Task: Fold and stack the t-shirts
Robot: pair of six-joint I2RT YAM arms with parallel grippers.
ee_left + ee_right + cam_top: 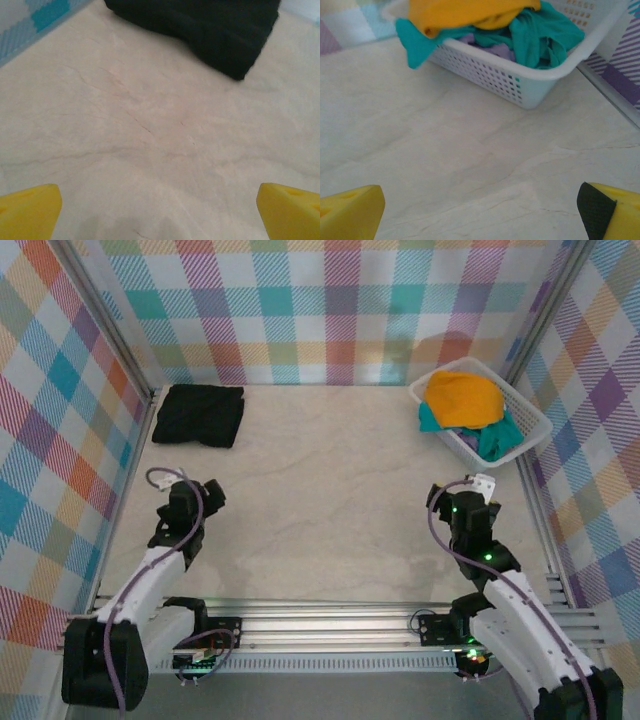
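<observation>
Yellow fingertips [30, 212] at the bottom corners of the left wrist view, far apart, with pale marble-look table [150, 140] between. Belong to the left tool [203, 490], at the near left of the table: stands wide apart, grips nothing, points towards the far left corner. Much the same on the near right: right tool [472, 485], fingers spread to both edges of its own wrist view, black pad [595, 210] on the right one, nothing clamped, pale table beneath. Faces the far right corner

Further out, far left corner: black t-shirt [198, 415], folded into a thick, flat, roughly rectangular bundle. Lies on the table close to the plaid wall [330, 310], well apart from the left tool

Far right corner: white lattice basket [535, 425], set at an angle near the walls, just beyond the right tool. Holds the orange-yellow t-shirt [462, 398] heaped on top and the teal t-shirt [500, 440] crumpled beneath, one teal end hanging over the rim. Also a bit of lilac cloth [495, 49] tucked under both
</observation>
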